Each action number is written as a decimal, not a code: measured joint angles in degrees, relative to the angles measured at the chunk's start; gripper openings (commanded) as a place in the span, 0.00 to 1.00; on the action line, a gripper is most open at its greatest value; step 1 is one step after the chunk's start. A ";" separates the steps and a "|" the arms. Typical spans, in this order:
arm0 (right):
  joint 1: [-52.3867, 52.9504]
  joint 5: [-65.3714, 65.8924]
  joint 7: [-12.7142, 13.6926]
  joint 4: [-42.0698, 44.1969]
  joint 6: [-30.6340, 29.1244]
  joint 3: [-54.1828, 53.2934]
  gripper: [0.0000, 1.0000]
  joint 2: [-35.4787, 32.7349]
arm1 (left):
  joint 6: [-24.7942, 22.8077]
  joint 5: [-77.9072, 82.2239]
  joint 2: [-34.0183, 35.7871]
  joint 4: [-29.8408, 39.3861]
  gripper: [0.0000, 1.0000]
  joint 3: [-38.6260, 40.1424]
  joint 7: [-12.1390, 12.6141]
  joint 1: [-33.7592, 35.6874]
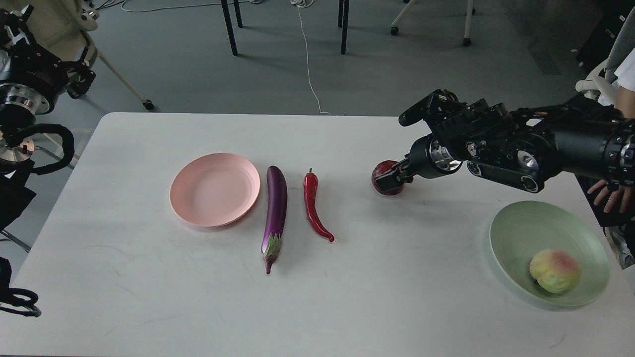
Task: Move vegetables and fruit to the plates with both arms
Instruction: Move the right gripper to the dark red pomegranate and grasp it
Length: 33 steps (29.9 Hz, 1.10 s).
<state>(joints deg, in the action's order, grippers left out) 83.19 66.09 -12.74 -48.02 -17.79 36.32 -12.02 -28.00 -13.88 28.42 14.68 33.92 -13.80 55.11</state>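
Note:
A dark red pomegranate (382, 179) sits on the white table (317, 297), right of centre. My right gripper (395, 177) reaches in from the right and lies over the pomegranate's right side, hiding part of it; its dark fingers cannot be told apart. A yellow-green peach (554, 271) lies in the mint green plate (526, 233) at the right edge. The pink plate (214, 189) is empty. A purple eggplant (276, 215) and a red chili pepper (312, 203) lie beside it. My left gripper (34, 69) hangs off the table at the top left, its fingers unclear.
A person's hand (609, 193) rests at the table's right edge behind my right arm. Chair and table legs (229, 27) and a white cable (308, 64) are on the floor beyond the table's far edge.

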 measured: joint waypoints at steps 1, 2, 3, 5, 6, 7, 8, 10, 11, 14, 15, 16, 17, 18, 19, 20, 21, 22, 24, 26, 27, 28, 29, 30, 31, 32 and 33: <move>-0.35 0.00 0.00 0.74 0.12 -0.01 0.97 0.35 | 0.00 0.00 0.04 0.00 0.99 0.00 0.00 0.00; -0.63 0.00 -0.02 1.31 0.18 -0.05 0.97 0.59 | 0.00 0.00 0.07 0.00 0.98 0.00 0.00 0.00; -0.80 0.00 -0.03 1.79 0.21 -0.07 0.97 0.71 | 0.00 0.00 0.10 0.00 0.99 0.00 0.00 0.00; -1.08 0.00 -0.06 2.61 0.27 -0.14 0.96 0.83 | 0.00 0.00 0.16 0.00 0.98 -0.02 0.00 0.00; -1.20 0.00 -0.07 2.85 0.28 -0.19 0.96 0.89 | 0.00 0.00 0.20 0.00 0.98 -0.03 0.00 0.00; -1.36 -0.01 -0.08 3.14 0.29 -0.22 0.96 1.06 | 0.00 0.00 0.26 0.00 0.98 -0.05 0.05 0.00; -1.55 -0.02 -0.09 3.40 0.29 -0.25 0.96 1.33 | 0.00 0.00 0.28 0.00 0.99 -0.05 0.08 0.00; -2.14 -0.02 -0.10 4.21 0.44 -0.29 0.96 2.03 | 0.00 0.00 0.28 0.00 0.98 -0.06 0.09 0.00; -2.51 -0.02 -0.10 4.76 0.65 -0.29 0.96 2.45 | 0.00 0.00 0.28 0.00 0.99 -0.05 0.09 0.00; -3.46 -0.02 -0.12 6.36 1.54 -0.30 0.96 3.45 | 0.00 0.00 0.28 -0.01 0.98 -0.05 0.09 0.00; -3.81 -0.06 -0.14 6.86 1.73 -0.37 0.95 3.73 | 0.00 0.00 0.27 -0.02 0.98 -0.05 0.09 -0.03; -4.10 -0.07 -0.15 7.15 1.83 -0.55 0.95 3.98 | 0.00 0.00 0.26 -0.03 0.98 -0.05 0.09 -0.06; -4.40 -0.08 -0.15 7.62 1.91 -0.89 0.95 4.31 | 0.00 0.02 0.26 -0.05 0.98 -0.05 0.09 -0.08; -4.70 -0.08 -0.14 8.05 1.94 -1.29 0.95 4.71 | 0.00 0.05 0.26 -0.05 0.98 -0.06 0.09 -0.10; -4.95 -0.09 -0.15 8.46 1.95 -1.61 0.95 5.07 | 0.00 0.07 0.26 -0.05 0.98 -0.07 0.09 -0.14; -5.19 -0.09 -0.15 8.86 1.95 -1.88 0.95 5.45 | 0.00 0.07 0.26 -0.06 0.98 -0.08 0.09 -0.20; -5.35 -0.09 -0.14 9.35 1.95 -2.06 0.95 5.72 | 0.00 0.07 0.27 -0.07 0.98 -0.08 0.09 -0.24; -5.46 -0.09 -0.12 9.60 1.93 -2.13 0.95 5.85 | 0.00 0.08 0.27 -0.08 0.99 -0.08 0.09 -0.25; -5.66 -0.09 -0.10 9.89 1.72 -2.18 0.94 5.98 | 0.00 0.08 0.35 -0.08 0.98 -0.09 0.09 -0.25; -5.97 -0.09 -0.09 9.93 1.60 -2.18 0.93 6.01 | 0.00 0.08 0.75 -0.08 0.99 -0.09 0.09 -0.27; -6.13 -0.08 -0.09 9.91 1.57 -2.18 0.92 6.07 | 0.00 0.08 0.94 -0.08 0.99 -0.09 0.09 -0.33; -6.22 -0.06 -0.08 9.86 1.55 -2.15 0.91 6.15 | 0.00 0.08 1.03 -0.08 0.98 -0.09 0.09 -0.40; -6.27 -0.04 -0.09 9.78 1.51 -2.05 0.90 6.23 | 0.00 0.08 1.06 -0.08 0.98 -0.09 0.09 -0.45; -6.29 -0.02 -0.10 9.67 1.45 -1.92 0.89 6.27 | 0.00 0.08 1.09 -0.08 0.98 -0.09 0.09 -0.51; -6.29 0.00 -0.09 9.59 1.38 -1.80 0.86 6.28 | 0.00 0.07 1.13 -0.08 0.98 -0.08 0.09 -0.58; -6.29 0.00 -0.09 9.53 1.33 -1.72 0.84 6.29 | 0.00 0.07 1.18 -0.08 0.98 -0.08 0.07 -0.66; -6.29 0.00 -0.09 9.47 1.28 -1.65 0.81 6.30 | 0.00 0.05 1.29 -0.06 0.98 -0.05 0.03 -0.74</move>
<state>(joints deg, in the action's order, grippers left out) 76.90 66.09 -12.84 -38.55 -16.51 34.67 -5.72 -28.00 -13.83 29.72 14.62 33.87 -13.77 54.36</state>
